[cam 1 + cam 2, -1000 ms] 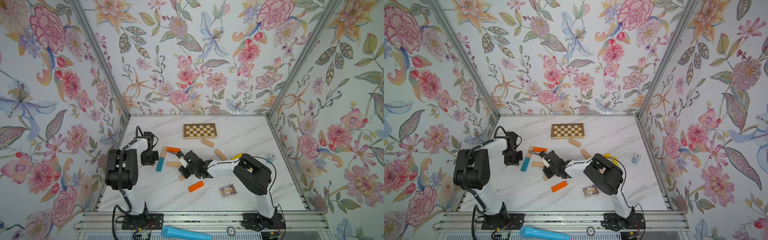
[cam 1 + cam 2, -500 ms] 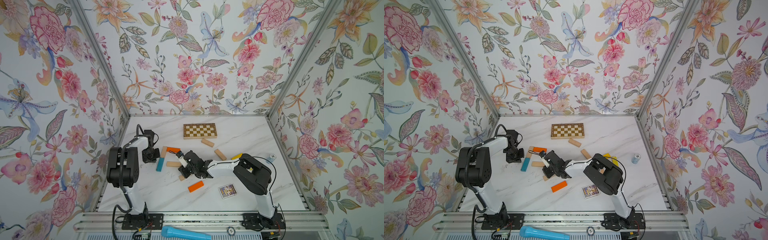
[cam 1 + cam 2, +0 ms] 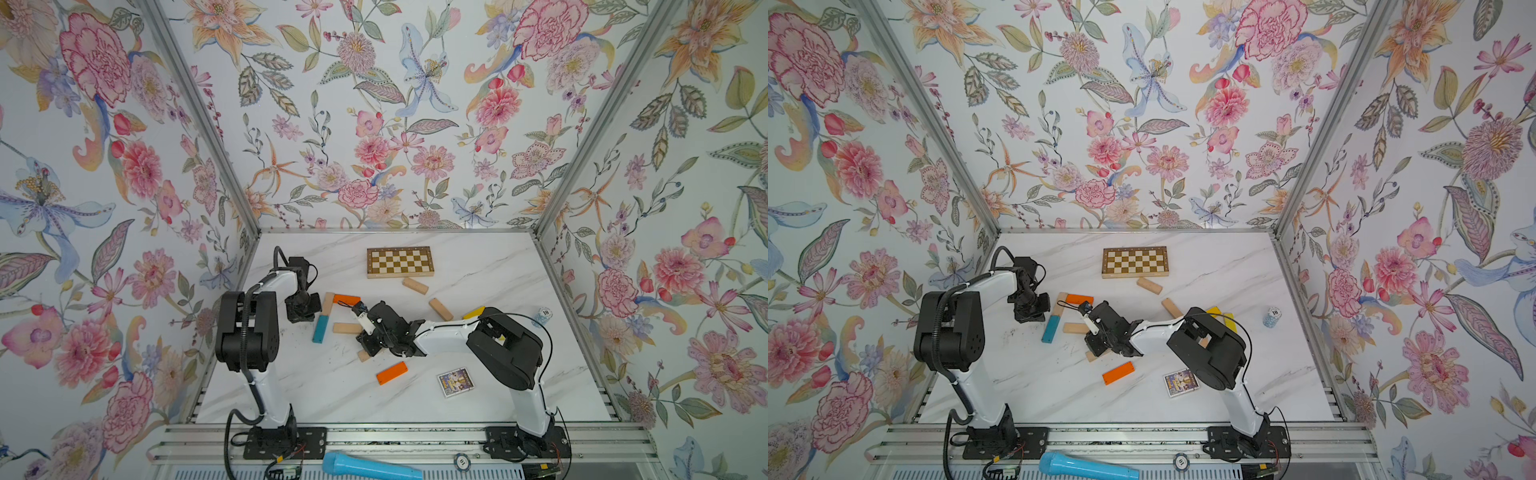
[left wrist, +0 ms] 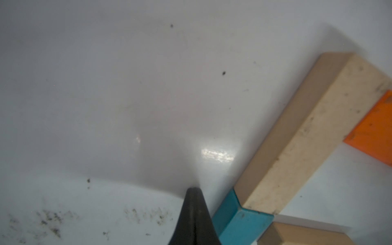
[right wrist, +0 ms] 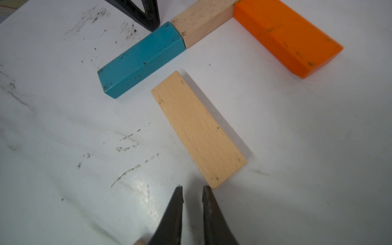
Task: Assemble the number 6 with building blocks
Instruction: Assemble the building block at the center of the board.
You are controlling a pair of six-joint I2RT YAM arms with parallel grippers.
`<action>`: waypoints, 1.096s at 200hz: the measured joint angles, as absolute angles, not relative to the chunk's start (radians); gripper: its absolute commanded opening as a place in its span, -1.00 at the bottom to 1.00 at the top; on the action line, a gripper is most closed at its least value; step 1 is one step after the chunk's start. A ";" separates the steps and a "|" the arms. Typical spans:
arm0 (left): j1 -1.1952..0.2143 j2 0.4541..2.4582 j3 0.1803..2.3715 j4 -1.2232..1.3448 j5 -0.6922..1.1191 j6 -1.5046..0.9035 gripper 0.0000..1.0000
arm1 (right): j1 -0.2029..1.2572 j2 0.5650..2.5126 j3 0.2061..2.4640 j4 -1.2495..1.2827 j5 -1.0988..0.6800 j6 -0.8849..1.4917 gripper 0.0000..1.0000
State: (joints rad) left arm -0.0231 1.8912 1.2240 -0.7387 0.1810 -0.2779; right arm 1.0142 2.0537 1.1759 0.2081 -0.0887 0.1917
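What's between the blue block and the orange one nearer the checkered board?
A pale wooden block, touching both the blue block and the orange block; the right wrist view shows it.

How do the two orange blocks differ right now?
The far orange block butts against a pale block, forming a corner; the near orange block lies alone, touching nothing. The far one runs nearly level in both top views; the near one slants. Both are same-sized orange bars, lying flat.
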 measured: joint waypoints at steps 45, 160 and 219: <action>-0.032 1.893 1.225 -0.735 0.184 -0.278 -0.99 | 1.014 2.054 1.170 0.215 -0.089 0.192 -0.60; -0.052 1.899 1.232 -0.732 0.188 -0.278 -0.99 | 1.014 2.054 1.161 0.223 -0.088 0.192 -0.60; -0.059 1.906 1.242 -0.743 0.173 -0.278 -0.99 | 1.017 2.054 1.161 0.223 -0.089 0.193 -0.60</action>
State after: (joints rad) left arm -0.0593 1.9057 1.2415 -0.7433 0.1726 -0.2775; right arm 1.0172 2.0537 1.1610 0.2230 -0.0887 0.1928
